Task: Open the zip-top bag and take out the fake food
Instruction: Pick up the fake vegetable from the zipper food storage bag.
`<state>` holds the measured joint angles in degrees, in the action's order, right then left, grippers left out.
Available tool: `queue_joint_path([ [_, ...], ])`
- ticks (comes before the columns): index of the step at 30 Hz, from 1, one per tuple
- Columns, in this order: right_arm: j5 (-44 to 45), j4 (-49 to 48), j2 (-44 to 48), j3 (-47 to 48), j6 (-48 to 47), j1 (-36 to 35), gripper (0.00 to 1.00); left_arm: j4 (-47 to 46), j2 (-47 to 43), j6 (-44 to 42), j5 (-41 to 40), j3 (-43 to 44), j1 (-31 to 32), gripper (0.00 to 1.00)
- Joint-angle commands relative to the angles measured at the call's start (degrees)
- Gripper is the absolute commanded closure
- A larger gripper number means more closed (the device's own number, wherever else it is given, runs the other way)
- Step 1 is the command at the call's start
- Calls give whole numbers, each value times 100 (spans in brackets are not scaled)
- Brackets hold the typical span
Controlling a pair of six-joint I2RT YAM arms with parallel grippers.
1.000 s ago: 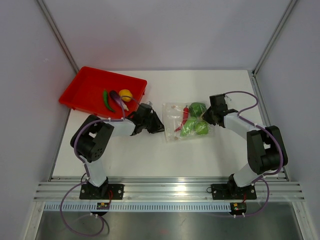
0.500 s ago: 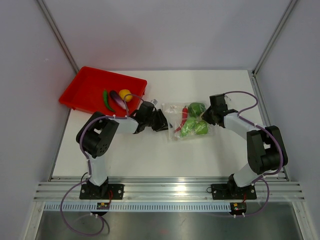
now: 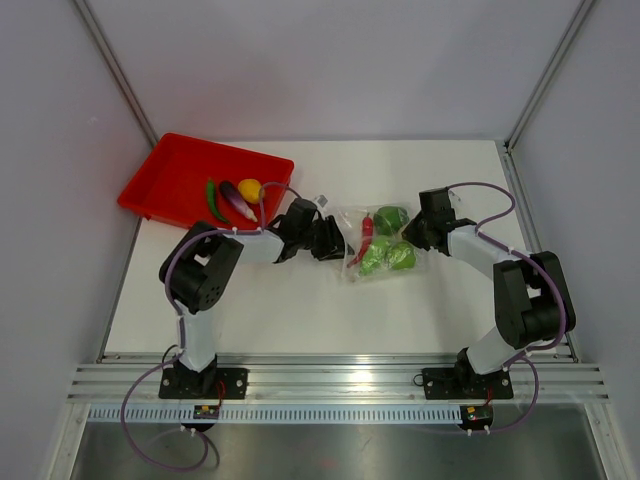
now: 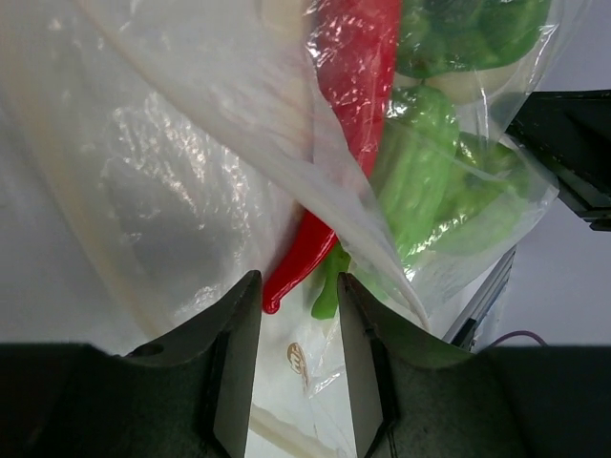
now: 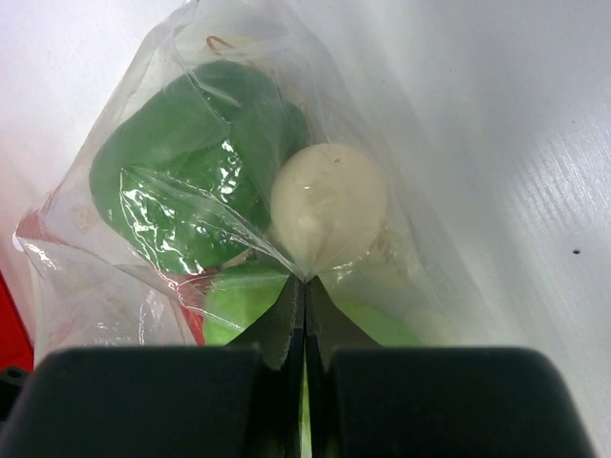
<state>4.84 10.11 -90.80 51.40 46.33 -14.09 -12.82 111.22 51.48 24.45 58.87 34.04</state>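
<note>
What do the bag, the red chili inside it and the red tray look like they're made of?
The zip-top bag looks like thin clear plastic film, glossy: it crinkles and shows glare. The red chili is probably moulded plastic, smooth and shiny with bright highlights. The red tray seems to be rigid plastic: uniform colour, raised rim, fairly matte.

Zip-top bag (image 4: 181, 162) cut off by top edge.
</note>
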Motion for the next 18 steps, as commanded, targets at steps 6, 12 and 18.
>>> queue_joint_path([
  [6, -106, -194, 142, 46, -27, 20, 100, 648, 181, -516, -19, 686, 164, 60],
  [12, -80, -185, 159, 46, -36, 20, 100, 1508, 172, -999, -719, 1134, 304, 60],
  [18, -106, -194, 168, 28, -27, 20, 100, 1932, 119, -1316, -1118, 1276, 471, 59],
])
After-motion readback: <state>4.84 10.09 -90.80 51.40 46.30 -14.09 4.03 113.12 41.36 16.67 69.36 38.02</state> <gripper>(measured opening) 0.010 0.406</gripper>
